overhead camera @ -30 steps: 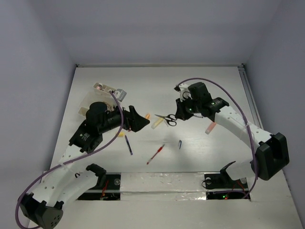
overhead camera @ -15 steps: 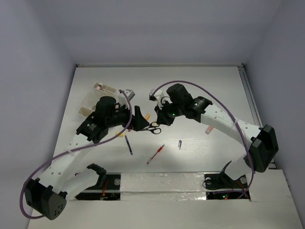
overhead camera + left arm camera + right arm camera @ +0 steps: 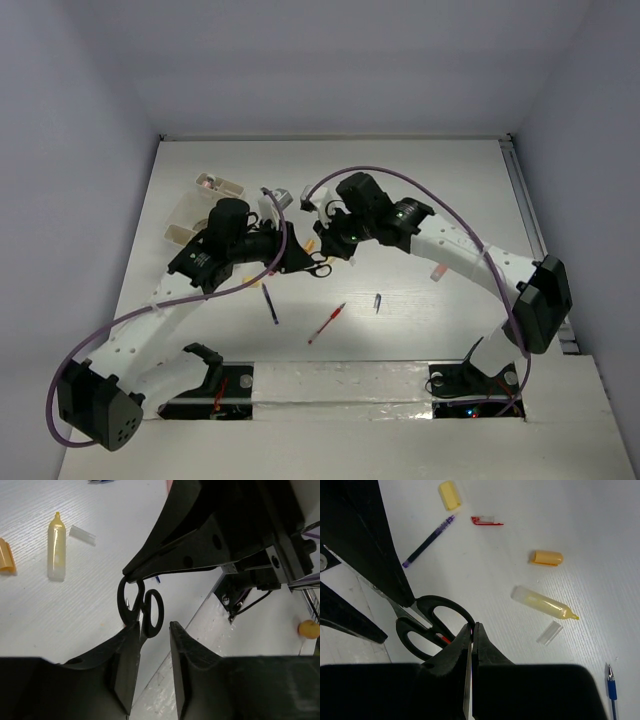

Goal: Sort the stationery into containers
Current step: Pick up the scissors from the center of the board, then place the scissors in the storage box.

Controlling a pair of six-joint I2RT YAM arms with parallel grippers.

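**Tooling.** The right gripper (image 3: pixel 471 626) is clenched on one handle loop of the black-handled steel scissors (image 3: pixel 442 600), its two fingers pressed together over the loop's rim. The left gripper (image 3: pixel 154 629) straddles the blade end of the same scissors with its jaws partly apart. One of its fingers (image 3: pixel 127 660) lies against the scissors, and white tabletop shows between them and the other finger. No grasp is made on that side.

**Task item.** The scissors lie to the right of the clear, whitish plastic compartment box (image 3: pixel 188 213). They are apart from it and slightly nearer the arm bases, with the handles turned away from the box. They hang above the white table (image 3: pixel 420 190).

**Loose stationery.**
- A purple pen (image 3: pixel 270 304) and a red pen (image 3: pixel 328 322) lie right of the box, nearer the arm bases.
- A translucent yellow marker body (image 3: pixel 542 602), a clear plastic cap (image 3: pixel 549 632) and an orange cap (image 3: pixel 546 557) lie right of the box on the table.
- A pink piece (image 3: pixel 441 268) lies far to the right of the box, well apart from it.

**Box.** It stands toward the table's left side. The left arm crosses over its right part in the overhead view.
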